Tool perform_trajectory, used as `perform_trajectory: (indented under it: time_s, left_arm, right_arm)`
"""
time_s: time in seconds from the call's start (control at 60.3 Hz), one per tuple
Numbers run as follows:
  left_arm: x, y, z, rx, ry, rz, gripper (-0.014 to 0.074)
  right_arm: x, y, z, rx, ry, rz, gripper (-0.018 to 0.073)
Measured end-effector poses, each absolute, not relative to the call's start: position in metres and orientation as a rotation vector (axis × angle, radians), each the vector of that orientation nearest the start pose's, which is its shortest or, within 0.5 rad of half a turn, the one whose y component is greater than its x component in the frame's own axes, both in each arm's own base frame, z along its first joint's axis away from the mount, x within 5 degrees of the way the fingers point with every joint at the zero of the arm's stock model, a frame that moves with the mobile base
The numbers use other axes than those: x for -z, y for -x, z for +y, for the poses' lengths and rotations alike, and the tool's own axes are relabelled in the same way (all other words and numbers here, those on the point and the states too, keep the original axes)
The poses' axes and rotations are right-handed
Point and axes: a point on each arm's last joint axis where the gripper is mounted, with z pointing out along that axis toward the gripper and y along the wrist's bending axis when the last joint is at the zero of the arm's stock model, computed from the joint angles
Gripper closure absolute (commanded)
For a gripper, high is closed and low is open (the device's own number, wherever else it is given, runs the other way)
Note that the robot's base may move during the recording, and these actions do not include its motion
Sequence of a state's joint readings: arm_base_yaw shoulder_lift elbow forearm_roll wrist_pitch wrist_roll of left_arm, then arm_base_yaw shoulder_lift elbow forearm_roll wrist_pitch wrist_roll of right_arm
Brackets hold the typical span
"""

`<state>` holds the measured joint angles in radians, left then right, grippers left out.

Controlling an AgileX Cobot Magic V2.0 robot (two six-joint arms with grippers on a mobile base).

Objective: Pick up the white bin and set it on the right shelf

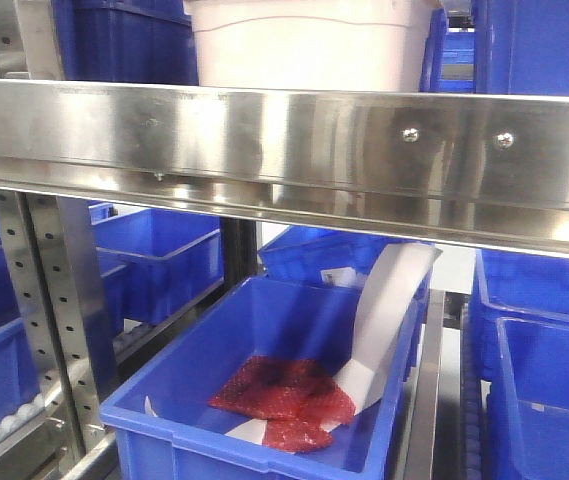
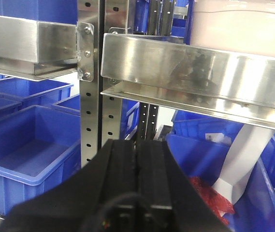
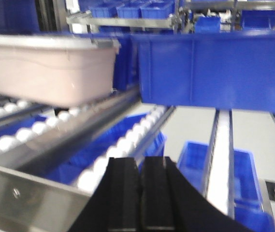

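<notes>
The white bin point(image 1: 309, 45), off-white and faintly pink, sits on the steel shelf behind its polished front rail point(image 1: 294, 140). It also shows in the right wrist view point(image 3: 50, 67), resting on white rollers with its lipped lid on, and at the top right of the left wrist view point(image 2: 243, 26). My left gripper point(image 2: 138, 145) is shut and empty, below the shelf rail point(image 2: 195, 72). My right gripper point(image 3: 140, 162) is shut and empty, just above the shelf's front rail point(image 3: 26, 193), to the right of the bin.
A big blue bin point(image 3: 209, 70) stands right beside the white bin. Below the shelf an open blue bin point(image 1: 264, 400) holds red mesh point(image 1: 284, 395) and white paper point(image 1: 389, 310). Perforated uprights point(image 2: 90, 96) and more blue bins point(image 2: 21, 159) stand on the left.
</notes>
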<state>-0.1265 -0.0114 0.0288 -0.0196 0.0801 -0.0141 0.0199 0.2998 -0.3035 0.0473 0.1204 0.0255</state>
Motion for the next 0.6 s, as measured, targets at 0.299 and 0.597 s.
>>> perform_trajectory:
  time_s: [0.299, 0.597]
  left_arm:
    - [-0.197, -0.056, -0.007, 0.127, -0.075, 1.583, 0.0715]
    - [-0.196, -0.056, -0.007, 0.126, -0.075, 1.585, 0.0715]
  right_arm:
    - [-0.223, -0.065, 0.0, -0.05, -0.057, 1.598, 0.0522]
    - [-0.2, -0.057, -0.004, 0.004, -0.111, 1.549, 0.0522]
